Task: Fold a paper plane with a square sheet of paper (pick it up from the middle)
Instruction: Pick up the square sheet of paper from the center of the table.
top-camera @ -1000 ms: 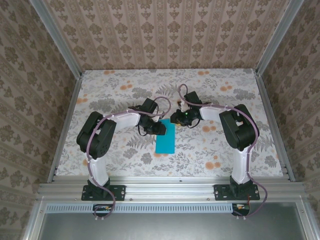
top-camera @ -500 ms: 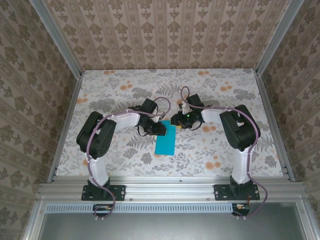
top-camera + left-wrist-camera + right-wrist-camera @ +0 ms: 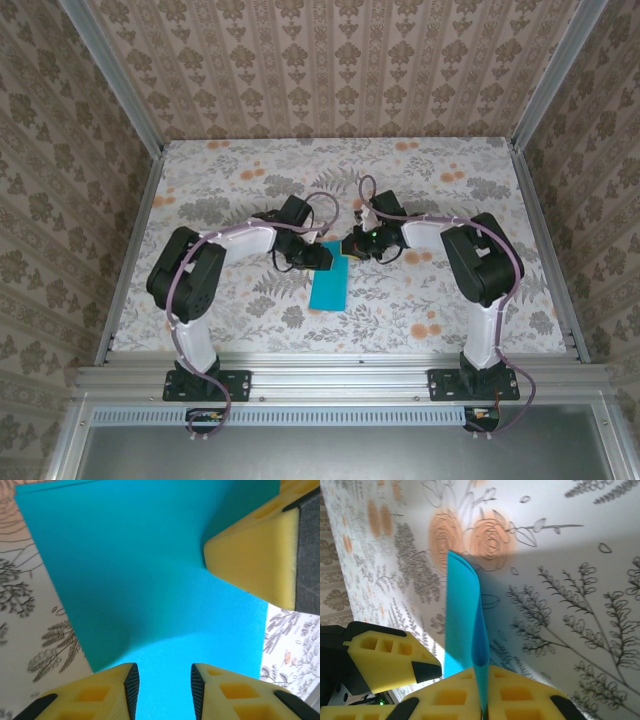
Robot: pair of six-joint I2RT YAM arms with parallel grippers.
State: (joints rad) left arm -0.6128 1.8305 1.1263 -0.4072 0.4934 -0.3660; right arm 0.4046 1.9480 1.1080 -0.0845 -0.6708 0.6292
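While it lies folded to a narrow strip at mid-bench, the square sheet of paper [image 3: 330, 281] curls up at its far end | right claw [image 3: 484, 690] clamped tight on that raised edge | left claw [image 3: 162, 685] just beside, over the sheet, fingers apart, gripping nothing | floral bench [image 3: 230, 180] beneath.

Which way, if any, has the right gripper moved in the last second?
Yes. The right gripper has edged slightly toward the near rail and now pinches the square sheet of paper.
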